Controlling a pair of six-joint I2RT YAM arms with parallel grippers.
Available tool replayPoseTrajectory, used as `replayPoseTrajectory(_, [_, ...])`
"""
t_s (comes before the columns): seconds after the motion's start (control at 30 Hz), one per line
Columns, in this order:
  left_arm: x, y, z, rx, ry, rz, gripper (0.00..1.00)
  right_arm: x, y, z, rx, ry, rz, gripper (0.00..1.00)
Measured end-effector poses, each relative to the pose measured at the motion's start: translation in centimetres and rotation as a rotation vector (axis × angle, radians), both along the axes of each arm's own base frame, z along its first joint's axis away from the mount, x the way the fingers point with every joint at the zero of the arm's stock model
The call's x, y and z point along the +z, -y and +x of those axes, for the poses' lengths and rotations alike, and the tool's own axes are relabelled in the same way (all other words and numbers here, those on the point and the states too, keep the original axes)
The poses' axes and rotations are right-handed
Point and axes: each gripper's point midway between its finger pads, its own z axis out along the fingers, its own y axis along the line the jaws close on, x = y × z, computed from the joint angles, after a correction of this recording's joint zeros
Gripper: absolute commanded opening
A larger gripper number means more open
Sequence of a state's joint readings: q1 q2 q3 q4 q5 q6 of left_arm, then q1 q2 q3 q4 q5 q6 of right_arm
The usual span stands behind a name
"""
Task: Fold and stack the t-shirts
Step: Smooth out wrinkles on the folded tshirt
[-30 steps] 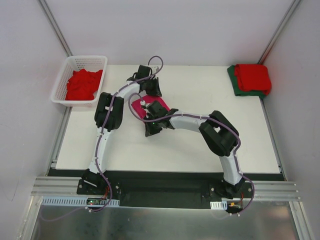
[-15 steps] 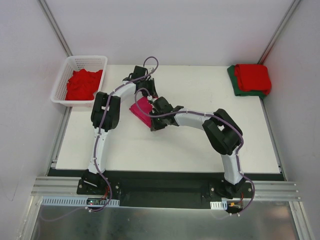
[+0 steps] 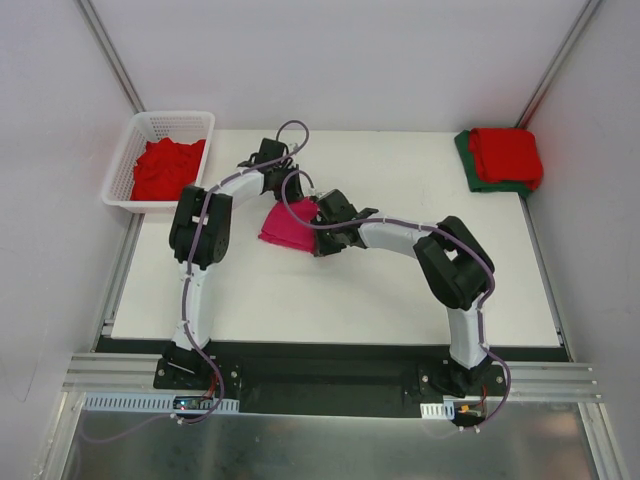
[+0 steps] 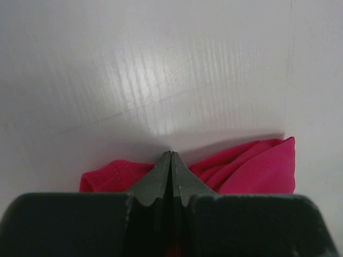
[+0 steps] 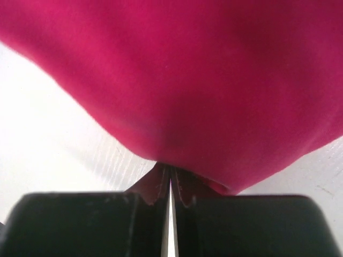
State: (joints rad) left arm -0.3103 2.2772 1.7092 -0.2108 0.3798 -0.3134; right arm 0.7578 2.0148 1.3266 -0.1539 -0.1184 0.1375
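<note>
while the magenta t-shirt (image 3: 284,228) sits bunched on the table (image 3: 400,290), a little left of its middle, two closed jaws clamp it: the left gripper (image 4: 171,156) from the far side, the right gripper (image 5: 170,167) from the right. a folded red t-shirt (image 3: 506,154) lies on a dark green t-shirt (image 3: 468,160) at the far right corner.

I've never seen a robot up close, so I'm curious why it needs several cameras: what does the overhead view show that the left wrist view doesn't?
Only the overhead view shows the white basket holding red t-shirts, and a folded red t-shirt on a dark green t-shirt at the far right corner. Only the left wrist view shows the left fingers up close, shut, with pink cloth bunched at their tips. Both show the magenta-pink t-shirt on the white table.
</note>
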Motion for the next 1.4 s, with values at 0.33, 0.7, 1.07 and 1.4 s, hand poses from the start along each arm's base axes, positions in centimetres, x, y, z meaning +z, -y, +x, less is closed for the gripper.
replayPoseTrajectory(0.33, [-0.2,-2.5,-3.1,0.061,-0.028,0.070,0.00,0.0,0.9,0.5,-0.015,0.010,-0.026,0.01])
replayPoseTrajectory(0.7, [0.1,-4.9,-2.8,0.126,-0.014,0.156,0.00,0.1,3.1,-0.3,-0.020,0.017,-0.083,0.01])
replayPoseTrajectory(1.07, [2.5,-10.8,0.7,0.251,0.038,0.200,0.00,4.8,7.1,-2.3,-0.025,0.088,-0.138,0.01])
replayPoseTrajectory(1.4, [11.4,-9.8,-1.9,0.250,0.181,0.054,0.77,7.1,7.7,-2.3,-0.026,0.136,-0.135,0.02])
